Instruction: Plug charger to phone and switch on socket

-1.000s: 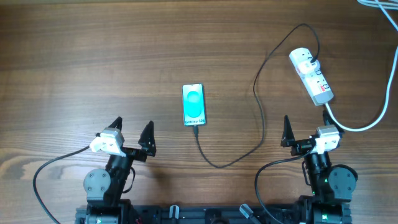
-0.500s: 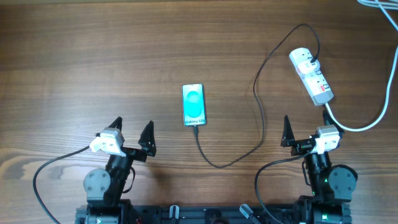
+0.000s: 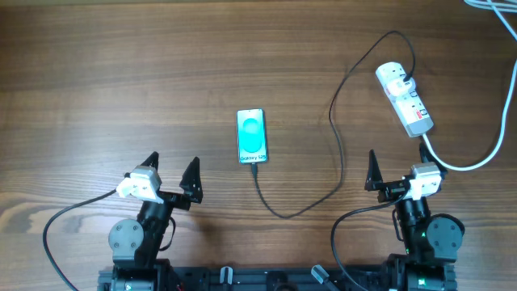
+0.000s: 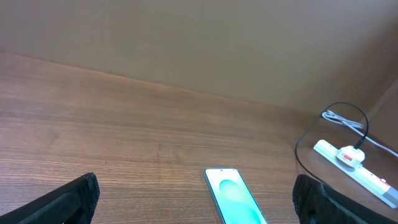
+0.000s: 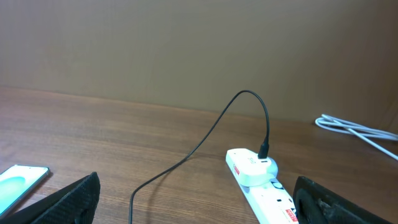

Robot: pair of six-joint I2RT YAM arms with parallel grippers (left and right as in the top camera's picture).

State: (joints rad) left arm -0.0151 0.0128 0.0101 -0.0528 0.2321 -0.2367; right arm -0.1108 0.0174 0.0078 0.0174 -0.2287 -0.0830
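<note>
The phone lies flat mid-table with its turquoise screen lit; it also shows in the left wrist view and at the left edge of the right wrist view. The black charger cable runs from the phone's near end in a loop to a white plug in the socket, a white power strip at the far right, also seen in the right wrist view. My left gripper is open and empty near the table's front left. My right gripper is open and empty, in front of the socket.
The socket's thick white cord curves off to the right edge. More white cable lies at the far right corner. A brown wall stands behind the table in both wrist views.
</note>
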